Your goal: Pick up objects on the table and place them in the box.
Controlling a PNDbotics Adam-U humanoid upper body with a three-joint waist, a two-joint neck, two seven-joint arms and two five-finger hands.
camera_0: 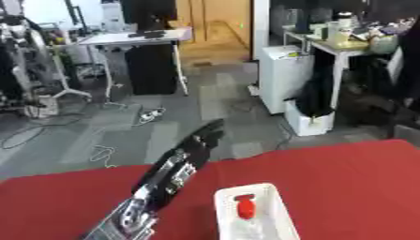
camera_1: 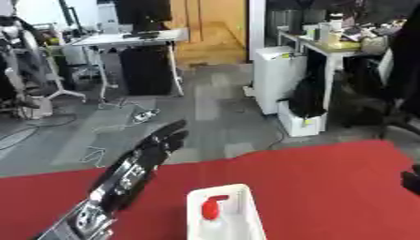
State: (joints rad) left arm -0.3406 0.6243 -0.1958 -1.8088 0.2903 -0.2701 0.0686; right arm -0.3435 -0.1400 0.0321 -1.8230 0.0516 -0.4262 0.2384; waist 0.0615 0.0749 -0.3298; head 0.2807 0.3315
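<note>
Left hand [camera_0: 206,136] raised above the red table [camera_0: 344,178], reaching out past its far edge with fingers straight and together, gripping nothing; white box [camera_0: 261,197] low on the table, just right of the left forearm, apart from it; red object [camera_0: 245,209] lying inside the box, near its far end; right hand [camera_1: 411,180] barely showing, dark at the right edge over the table, fingers impossible to tell.
</note>
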